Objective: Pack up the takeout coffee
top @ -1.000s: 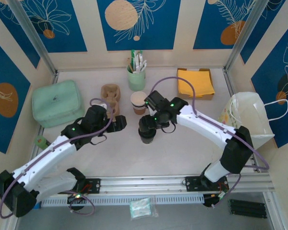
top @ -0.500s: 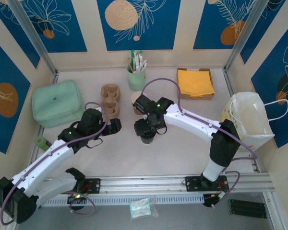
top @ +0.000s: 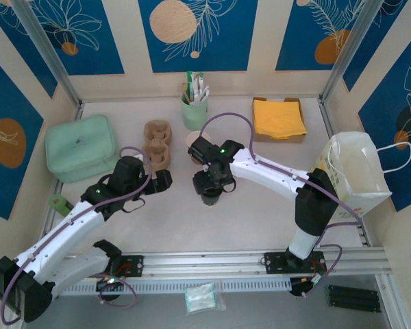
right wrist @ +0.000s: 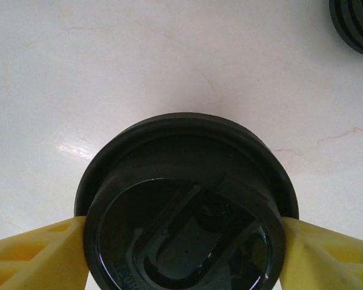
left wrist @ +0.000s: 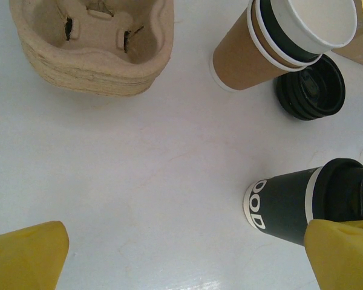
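Right pincer [right wrist: 183, 251] open round the lidded coffee cup [left wrist: 284, 205] on the surface [left wrist: 139, 169], left pincer [left wrist: 181, 254] hung wide apart nearby

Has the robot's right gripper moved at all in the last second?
Yes. The right gripper, open around the lidded cup, shifted slightly left: its wrist now covers most of the stacked paper cups, which stood clear a second ago.

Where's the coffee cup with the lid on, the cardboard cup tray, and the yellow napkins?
lidded coffee cup [left wrist: 284, 208], left wrist view, on its dark side wall.
cardboard cup tray [left wrist: 85, 72], left wrist view, on its front wall.
yellow napkins [top: 279, 118], top view, middle of the stack.
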